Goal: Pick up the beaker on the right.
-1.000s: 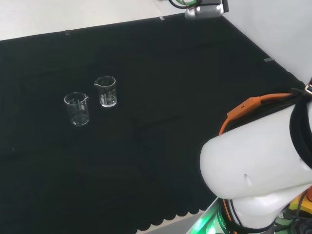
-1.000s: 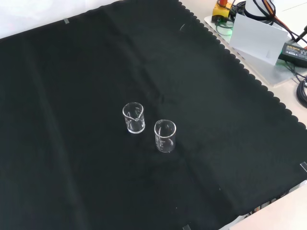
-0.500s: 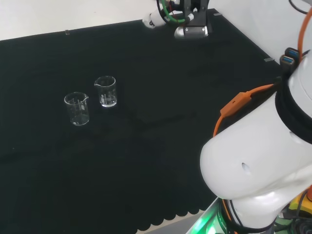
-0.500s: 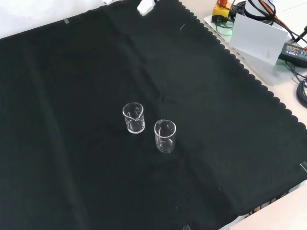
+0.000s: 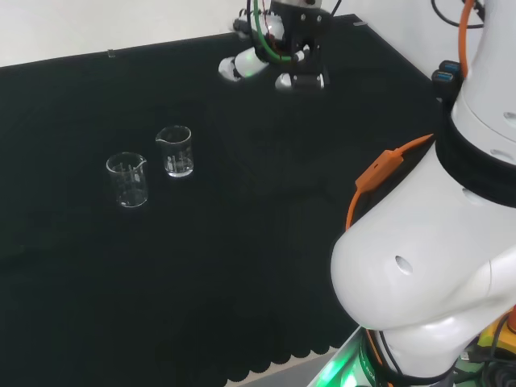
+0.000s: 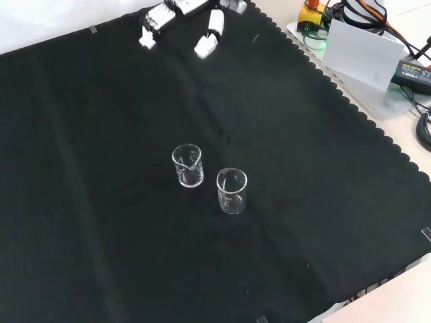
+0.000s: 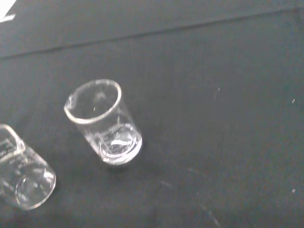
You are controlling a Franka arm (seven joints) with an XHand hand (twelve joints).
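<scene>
Black cloth counter (image 6: 323,222), two clear glass beakers upright mid-cloth, just beside each other, apart. Head view: target right beaker (image 5: 175,151), left beaker (image 5: 127,180). Hand (image 6: 182,17) hovers well apart at the cloth's far edge, fingers relaxed, holding nothing. Risk: beakers stand close, so approaching fingers could knock the neighbour or grab the wrong one.
</scene>
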